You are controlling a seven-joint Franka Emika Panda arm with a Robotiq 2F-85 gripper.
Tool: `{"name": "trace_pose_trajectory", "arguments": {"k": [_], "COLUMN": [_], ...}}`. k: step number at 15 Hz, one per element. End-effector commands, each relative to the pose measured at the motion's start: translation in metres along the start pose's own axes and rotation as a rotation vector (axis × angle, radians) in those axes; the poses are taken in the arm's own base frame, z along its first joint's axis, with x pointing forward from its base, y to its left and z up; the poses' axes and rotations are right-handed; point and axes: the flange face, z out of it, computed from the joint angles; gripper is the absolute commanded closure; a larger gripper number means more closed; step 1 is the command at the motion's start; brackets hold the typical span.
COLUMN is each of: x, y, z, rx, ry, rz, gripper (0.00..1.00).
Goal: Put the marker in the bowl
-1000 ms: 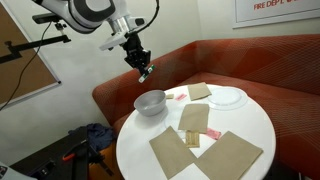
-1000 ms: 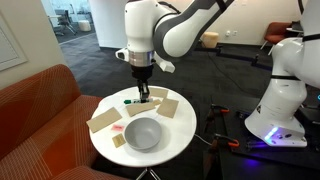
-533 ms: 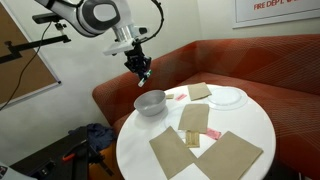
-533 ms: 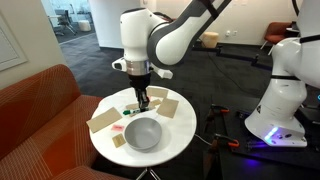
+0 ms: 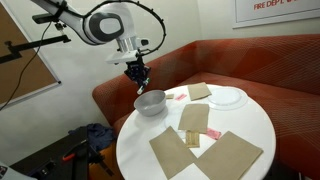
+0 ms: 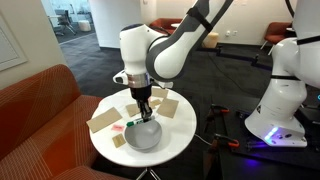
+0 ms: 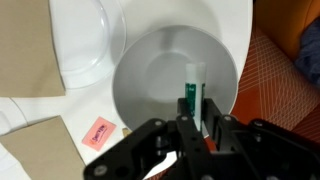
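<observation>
Now the black end effector [image 7: 195, 128] is clenched on the short green-and-white marker [image 7: 192, 92], which hangs over the inside of the round grey-white bowl [image 7: 150, 80] on the white round tabletop [image 5: 252, 119]. To do this step well, I would lower it close to the bottom, keep it over the centre, then release slowly, so it does not bounce over the rim.

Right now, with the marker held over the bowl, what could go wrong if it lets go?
One: the end effector holds the marker above the bowl, so on release it may bounce off the sloping side and out. Two: the bowl sits near the table edge by the sofa, so an escaped marker, or a bowl nudged while lowering, could fall off.
</observation>
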Motion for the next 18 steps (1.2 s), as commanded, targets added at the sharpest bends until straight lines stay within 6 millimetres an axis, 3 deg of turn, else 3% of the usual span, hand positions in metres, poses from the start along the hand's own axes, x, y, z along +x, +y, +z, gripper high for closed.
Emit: {"name": "trace_pose_trajectory", "arguments": {"k": [1,12,13,14,18], "x": [0.007,0.008,0.008,0.008,0.009], "y": [0.001,0.005,0.006,0.006,0.009], "z": [0.012,0.049,0.049,0.050,0.048], "rx": [0.004,0.047,0.047,0.049,0.049], "ry": [0.014,-0.027,-0.029,-0.031,-0.028], "rz": [-0.031,-0.020,-0.014,-0.013,-0.005], "gripper": [0.95,0.93,0.56,0.54,0.26]}}
